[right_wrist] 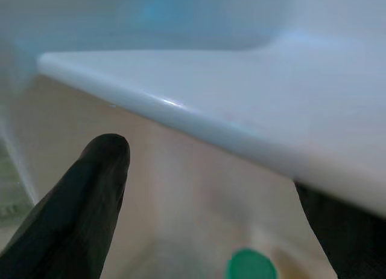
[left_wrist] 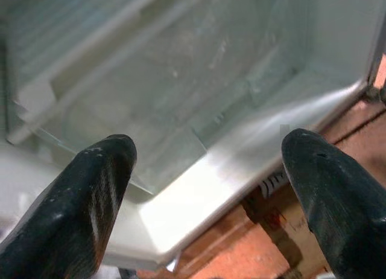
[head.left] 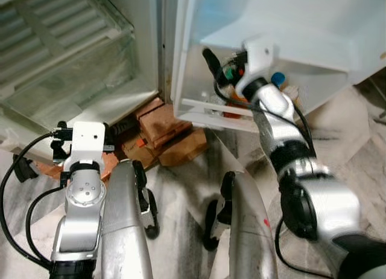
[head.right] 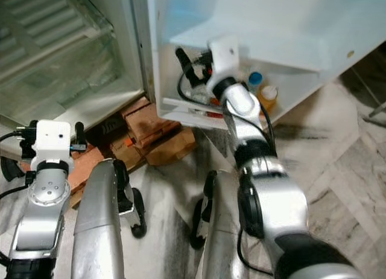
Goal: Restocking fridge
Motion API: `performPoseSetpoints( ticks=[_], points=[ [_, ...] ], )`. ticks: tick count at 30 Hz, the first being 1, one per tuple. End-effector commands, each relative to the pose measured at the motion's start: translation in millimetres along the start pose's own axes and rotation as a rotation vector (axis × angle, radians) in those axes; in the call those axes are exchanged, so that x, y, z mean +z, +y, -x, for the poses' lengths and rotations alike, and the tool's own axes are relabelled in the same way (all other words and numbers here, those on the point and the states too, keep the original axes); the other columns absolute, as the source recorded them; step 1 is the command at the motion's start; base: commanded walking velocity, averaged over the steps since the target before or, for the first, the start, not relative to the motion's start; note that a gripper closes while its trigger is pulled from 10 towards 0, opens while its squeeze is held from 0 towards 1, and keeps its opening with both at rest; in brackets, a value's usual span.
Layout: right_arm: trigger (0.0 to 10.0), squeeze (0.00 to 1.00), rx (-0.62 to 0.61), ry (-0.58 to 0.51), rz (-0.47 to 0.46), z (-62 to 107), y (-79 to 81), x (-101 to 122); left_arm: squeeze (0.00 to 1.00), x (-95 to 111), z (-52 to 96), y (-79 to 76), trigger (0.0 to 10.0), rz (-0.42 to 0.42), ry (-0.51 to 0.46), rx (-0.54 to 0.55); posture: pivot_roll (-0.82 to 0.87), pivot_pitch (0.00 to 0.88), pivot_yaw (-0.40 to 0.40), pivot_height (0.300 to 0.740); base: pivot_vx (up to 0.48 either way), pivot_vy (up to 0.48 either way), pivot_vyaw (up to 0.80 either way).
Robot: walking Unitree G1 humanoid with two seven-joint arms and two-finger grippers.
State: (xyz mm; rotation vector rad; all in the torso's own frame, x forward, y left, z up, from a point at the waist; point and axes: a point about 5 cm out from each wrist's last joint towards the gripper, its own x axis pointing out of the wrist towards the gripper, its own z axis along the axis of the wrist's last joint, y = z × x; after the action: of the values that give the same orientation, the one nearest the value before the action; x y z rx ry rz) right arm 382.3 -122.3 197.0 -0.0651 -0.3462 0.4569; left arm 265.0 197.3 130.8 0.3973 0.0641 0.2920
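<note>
In the left eye view, the right gripper (head.left: 224,66) is reached into the fridge door's bottom shelf (head.left: 205,107), where a blue-capped bottle (head.left: 278,80) is stood, presumably so stock is kept upright. In the left wrist view, the left gripper (left_wrist: 205,170) is held with jaws apart before the glass shelf (left_wrist: 157,116). In the right wrist view, jaws are spread, empty, above a green cap (right_wrist: 251,264)

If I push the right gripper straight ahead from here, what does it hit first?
Probably the white door shelf just ahead of the right gripper; its open fingers point under its edge, toward the green-capped bottle in the bin below. Depth is unclear.
</note>
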Motion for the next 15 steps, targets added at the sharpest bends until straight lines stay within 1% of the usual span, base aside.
performPoseSetpoints(
  ticks=[1, 2, 5, 6, 8, 10, 12, 13, 15],
  points=[
    [10.0, 1.00, -0.006, -0.071, 0.015, 3.3, -3.7, 11, 0.00, -8, 2.6, -1.8, 10.0, -0.003, 0.019, -0.027, 0.06, 0.165, -0.069, 0.566, 0.000, 0.000, 0.00],
    [10.0, 1.00, -0.004, -0.073, 0.016, 12.0, -0.7, 7, 0.00, -8, 1.7, -2.5, 10.0, -0.009, 0.009, -0.044, 0.05, 0.154, -0.056, 0.566, 0.000, 0.000, 0.00],
    [10.0, 1.00, 0.007, -0.066, 0.003, 21.8, 5.0, 2, 0.00, -9, 1.4, -4.4, 10.0, -0.006, 0.002, -0.064, 0.05, 0.146, -0.047, 0.566, 0.000, 0.000, 0.00],
    [10.0, 1.00, 0.006, -0.059, -0.003, 29.5, 9.6, -2, 0.00, -9, 0.8, -5.8, 10.0, -0.007, -0.001, -0.075, 0.04, 0.140, -0.041, 0.566, 0.000, 0.000, 0.00],
    [10.0, 1.00, 0.005, -0.056, -0.005, 32.3, 11.5, -3, 0.00, -10, 0.3, -6.2, 10.0, -0.008, -0.002, -0.077, 0.04, 0.138, -0.040, 0.566, 0.000, 0.000, 0.00],
    [10.0, 1.00, -0.018, -0.052, -0.017, 44.0, 17.3, -3, 0.00, -11, -3.0, -6.4, 10.0, -0.008, -0.007, -0.080, 0.04, 0.125, -0.027, 0.566, 0.000, 0.000, 0.00],
    [10.0, 1.00, -0.032, -0.050, -0.022, 46.9, 18.0, -3, 0.00, -11, -4.0, -6.5, 10.0, -0.007, -0.010, -0.080, 0.04, 0.125, -0.027, 0.566, 0.000, 0.000, 0.00],
    [10.0, 1.00, -0.054, -0.043, -0.027, 54.6, 20.8, -2, 0.00, -11, -6.2, -6.3, 10.0, -0.006, -0.015, -0.081, 0.03, 0.117, -0.012, 0.566, 0.000, 0.000, 0.00],
    [10.0, 1.00, -0.050, -0.037, -0.020, 60.6, 24.7, -1, 0.00, -12, -7.4, -5.7, 10.0, -0.005, -0.018, -0.084, 0.02, 0.111, 0.002, 0.566, 0.000, 0.000, 0.00]
  ],
)
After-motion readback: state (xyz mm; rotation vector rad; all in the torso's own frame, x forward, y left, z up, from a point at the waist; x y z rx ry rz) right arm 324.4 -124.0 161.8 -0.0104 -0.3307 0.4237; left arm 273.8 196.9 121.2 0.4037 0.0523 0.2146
